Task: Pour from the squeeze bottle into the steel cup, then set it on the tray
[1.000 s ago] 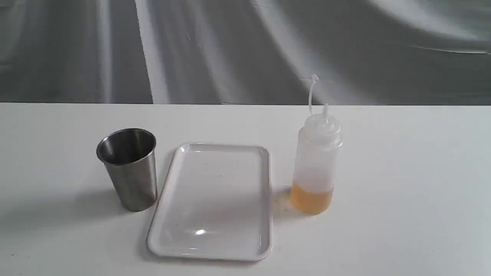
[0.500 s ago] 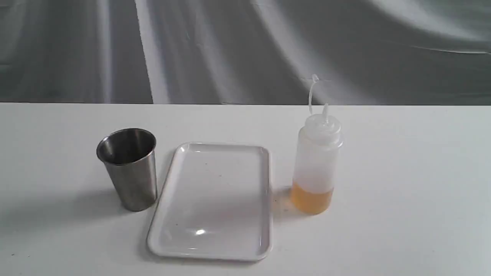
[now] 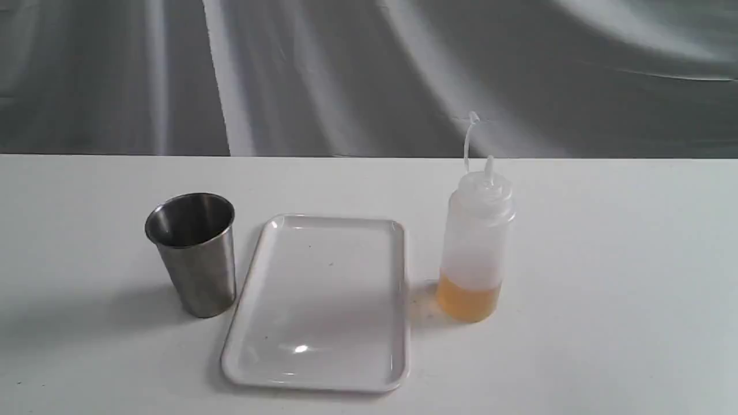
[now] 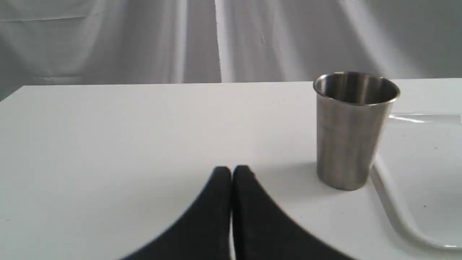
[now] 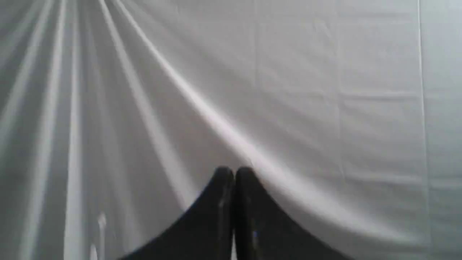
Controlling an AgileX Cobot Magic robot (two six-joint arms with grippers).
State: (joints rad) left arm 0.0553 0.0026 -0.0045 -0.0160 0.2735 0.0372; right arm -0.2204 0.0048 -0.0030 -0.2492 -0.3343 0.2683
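Note:
The squeeze bottle (image 3: 475,248) stands upright on the white table, right of the tray, with amber liquid in its lower part and its cap strap sticking up. The steel cup (image 3: 194,253) stands upright left of the white tray (image 3: 320,302), which holds nothing. Neither gripper shows in the exterior view. In the left wrist view my left gripper (image 4: 231,170) is shut and holds nothing, well above the table, with the steel cup (image 4: 353,128) and the tray's rim (image 4: 395,209) off to one side. My right gripper (image 5: 234,171) is shut, empty, facing the curtain; the bottle's strap tip (image 5: 101,220) peeks in.
A grey draped curtain (image 3: 369,75) hangs behind the table's far edge. White tabletop (image 3: 622,276) stretches to the right of the bottle and to the left of the cup.

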